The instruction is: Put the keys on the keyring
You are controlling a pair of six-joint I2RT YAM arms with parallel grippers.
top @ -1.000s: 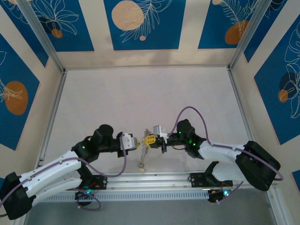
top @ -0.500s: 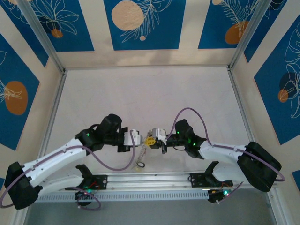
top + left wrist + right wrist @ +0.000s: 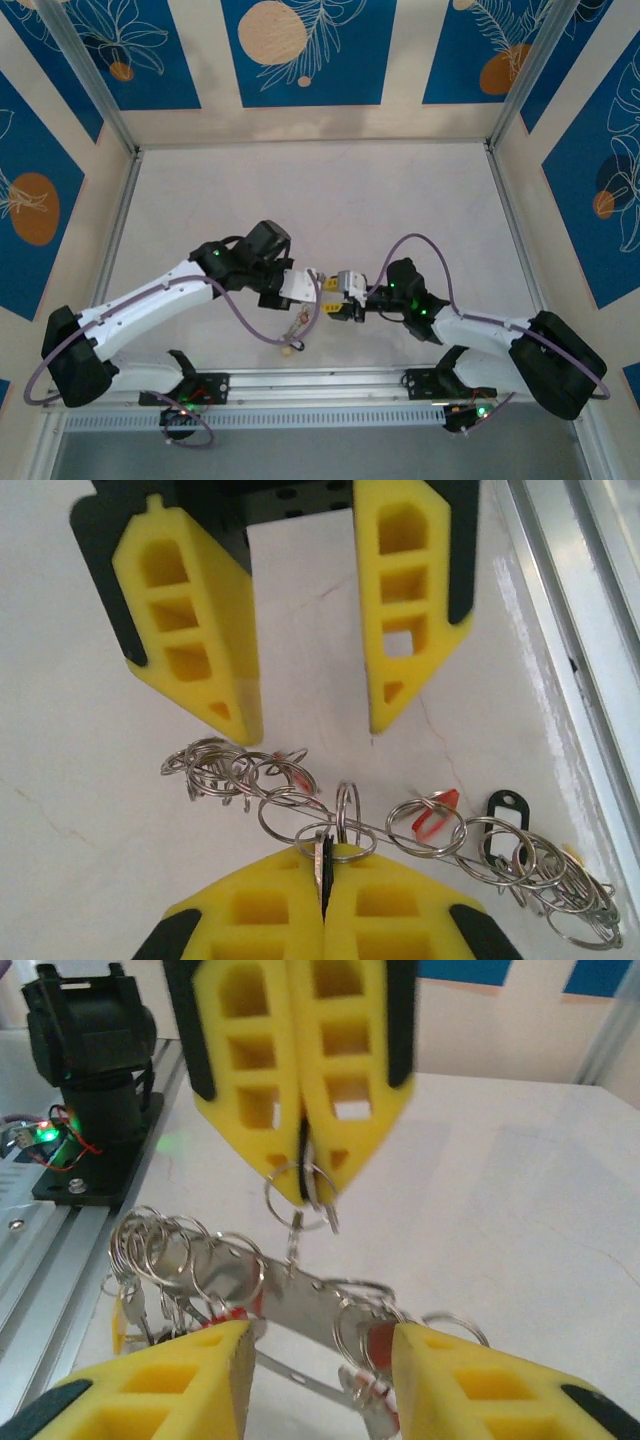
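Observation:
My left gripper (image 3: pixel 325 858) is shut on a small silvery key (image 3: pixel 322 852) and a dark piece, pinched together with a small split ring. That ring hangs on the keyring (image 3: pixel 384 831), a flat metal strip hanging above the table with many small rings bunched at both ends. A red tag (image 3: pixel 436 815) and a black tag (image 3: pixel 501 810) lie on it. My right gripper (image 3: pixel 320 1345) is open, its fingers on either side of the keyring (image 3: pixel 300 1300). Opposite it, the left gripper (image 3: pixel 305 1185) holds the key (image 3: pixel 328 1212). In the top view both grippers (image 3: pixel 305 285) (image 3: pixel 335 302) meet near the front edge.
An aluminium rail (image 3: pixel 570 630) runs along the near table edge, close beside the key bunch. A black arm base (image 3: pixel 95 1090) stands on that rail. Loose keys (image 3: pixel 295 338) dangle toward the table below the grippers. Open white tabletop (image 3: pixel 320 200) lies behind.
The right gripper has opened and let go of the ring. The left arm has shifted a little, its shut gripper staying close to the right one.

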